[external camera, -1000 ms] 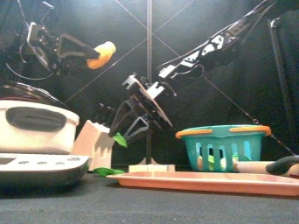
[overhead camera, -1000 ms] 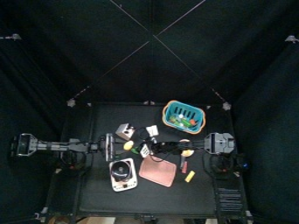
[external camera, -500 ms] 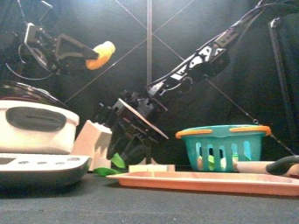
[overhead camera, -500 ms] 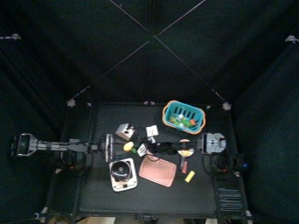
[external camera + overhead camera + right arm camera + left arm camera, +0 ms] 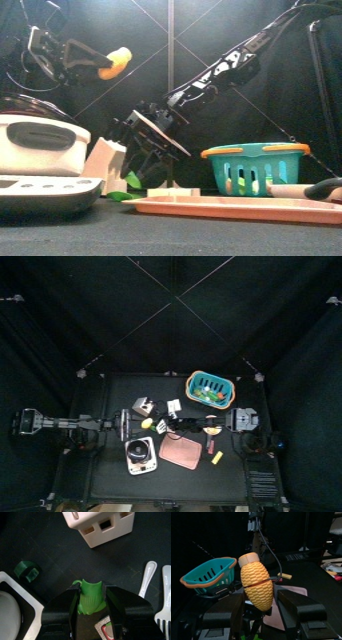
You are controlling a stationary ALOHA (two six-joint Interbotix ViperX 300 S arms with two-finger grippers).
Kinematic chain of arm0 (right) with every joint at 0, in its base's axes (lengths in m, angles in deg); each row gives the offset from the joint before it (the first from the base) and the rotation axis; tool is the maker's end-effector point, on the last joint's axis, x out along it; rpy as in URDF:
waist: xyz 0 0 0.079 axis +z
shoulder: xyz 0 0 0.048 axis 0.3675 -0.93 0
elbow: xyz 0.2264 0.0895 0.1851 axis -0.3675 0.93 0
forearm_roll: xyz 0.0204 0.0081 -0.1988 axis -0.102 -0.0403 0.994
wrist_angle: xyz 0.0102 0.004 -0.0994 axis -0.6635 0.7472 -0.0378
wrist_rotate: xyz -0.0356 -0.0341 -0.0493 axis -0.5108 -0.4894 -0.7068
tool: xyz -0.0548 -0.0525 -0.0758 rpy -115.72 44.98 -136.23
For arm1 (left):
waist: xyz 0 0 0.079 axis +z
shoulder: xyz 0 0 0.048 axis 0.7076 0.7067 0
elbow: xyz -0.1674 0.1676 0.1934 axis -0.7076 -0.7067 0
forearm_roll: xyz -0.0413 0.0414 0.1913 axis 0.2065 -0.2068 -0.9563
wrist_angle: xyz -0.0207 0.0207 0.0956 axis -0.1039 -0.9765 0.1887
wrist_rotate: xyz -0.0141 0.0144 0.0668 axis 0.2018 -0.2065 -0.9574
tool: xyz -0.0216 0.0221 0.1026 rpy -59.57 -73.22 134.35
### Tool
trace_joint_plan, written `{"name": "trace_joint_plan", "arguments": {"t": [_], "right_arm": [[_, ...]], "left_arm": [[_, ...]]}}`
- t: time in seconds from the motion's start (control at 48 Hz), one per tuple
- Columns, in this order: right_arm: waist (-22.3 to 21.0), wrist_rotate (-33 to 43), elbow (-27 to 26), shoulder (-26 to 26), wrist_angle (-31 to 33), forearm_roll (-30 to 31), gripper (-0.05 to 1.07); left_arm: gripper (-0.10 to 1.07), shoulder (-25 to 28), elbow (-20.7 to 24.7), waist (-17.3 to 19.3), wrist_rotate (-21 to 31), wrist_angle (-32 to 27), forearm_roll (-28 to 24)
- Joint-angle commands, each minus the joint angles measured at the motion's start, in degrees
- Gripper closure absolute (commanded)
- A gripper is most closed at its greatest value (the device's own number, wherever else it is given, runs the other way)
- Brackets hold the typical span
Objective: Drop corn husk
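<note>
The corn husk (image 5: 90,602) is a green leafy piece held between my right gripper's (image 5: 91,591) shut jaws, just above the black table. In the front view the right gripper (image 5: 144,150) hangs low at centre left, and the husk's green tip (image 5: 134,183) nearly touches the table beside the white cooker. My left gripper (image 5: 264,598) is shut on a plain yellow corn cob (image 5: 256,579). It holds the cob high at the left (image 5: 118,58).
A teal basket (image 5: 257,165) stands at the back right, with a pink tray (image 5: 241,207) in front of it. A white cooker (image 5: 40,150) is at the left. A white house-shaped block (image 5: 100,527), a small green curved piece (image 5: 28,571) and white cutlery (image 5: 148,574) lie near the husk.
My right gripper has come down and leftward with the husk, from already low to just above the table. The left gripper with the cob has stayed put.
</note>
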Motion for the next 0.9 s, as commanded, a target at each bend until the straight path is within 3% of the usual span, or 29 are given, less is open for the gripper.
{"name": "trace_joint_plan", "arguments": {"t": [0.0,0.333,0.875], "right_arm": [[0.0,-0.1,-1.5,0.9,-0.2,0.1,0.33],[0.1,-0.2,-1.6,0.5,0.3,-0.9,0.14],[0.4,-0.5,-1.6,0.5,2.0,-0.9,0.13]], "left_arm": [[0.37,-0.1,0.7,0.0,-0.1,0.3,-0.1],[0.37,-0.1,0.7,0.0,-0.1,0.3,-0.1],[0.37,-0.1,0.7,0.0,-0.1,0.3,0.0]]}}
